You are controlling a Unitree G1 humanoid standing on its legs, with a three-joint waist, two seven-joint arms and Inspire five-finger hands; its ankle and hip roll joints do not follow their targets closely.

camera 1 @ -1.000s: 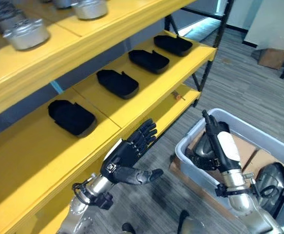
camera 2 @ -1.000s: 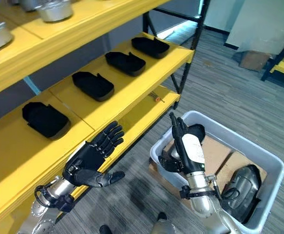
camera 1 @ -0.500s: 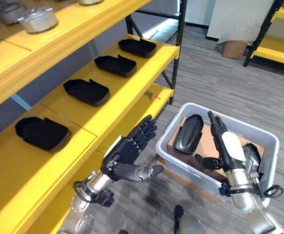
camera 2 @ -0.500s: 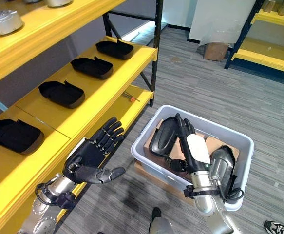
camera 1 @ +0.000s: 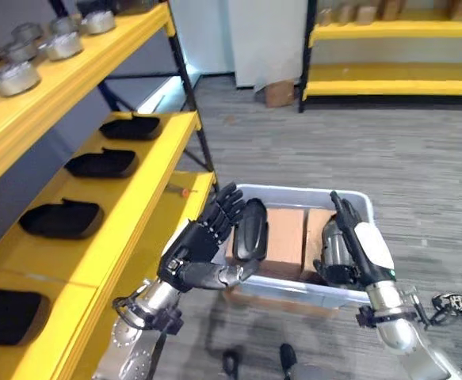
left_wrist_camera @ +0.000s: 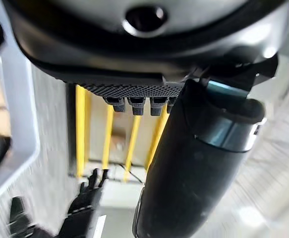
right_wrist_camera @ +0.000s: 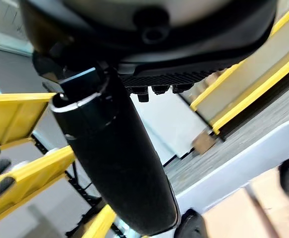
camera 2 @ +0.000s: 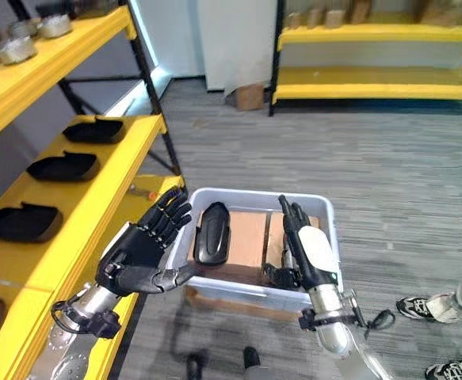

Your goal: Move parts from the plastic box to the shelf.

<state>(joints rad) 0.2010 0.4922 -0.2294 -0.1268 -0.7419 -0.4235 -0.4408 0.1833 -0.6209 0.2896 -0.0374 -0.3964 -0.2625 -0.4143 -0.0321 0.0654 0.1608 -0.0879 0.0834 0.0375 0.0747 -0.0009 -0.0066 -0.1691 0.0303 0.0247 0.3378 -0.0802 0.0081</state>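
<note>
grey plastic box (camera 2: 326,229): on the floor just beside the yellow metal shelf (camera 1: 147,170), lined with brown cardboard (camera 2: 246,237)
black moulded parts in box: one elongated part (camera 2: 212,232) lies at the box's left end; a second dark part (camera 1: 334,249) sits at the right end, mostly behind the right hand
black parts on shelf (camera 1: 60,219): several in a row along the middle level, spaced apart
left hand (camera 1: 203,245): fingers straight and spread, holding nothing, hovering at the box's left rim near the elongated part
right hand (camera 2: 306,249): fingers extended, empty, over the right end of the box, no grasp visible
stage: judged pre-grasp, nothing lifted
risk 1: smooth rounded part, a shallow pinch could let it slip back into the box
risk 2: left hand is close to the rim, reaching down could knock or drag the box
risk 3: both hands over one small box, arms could clash if both reach together
risk 4: shelf edge close by, carried part could clip it on the way up
</note>
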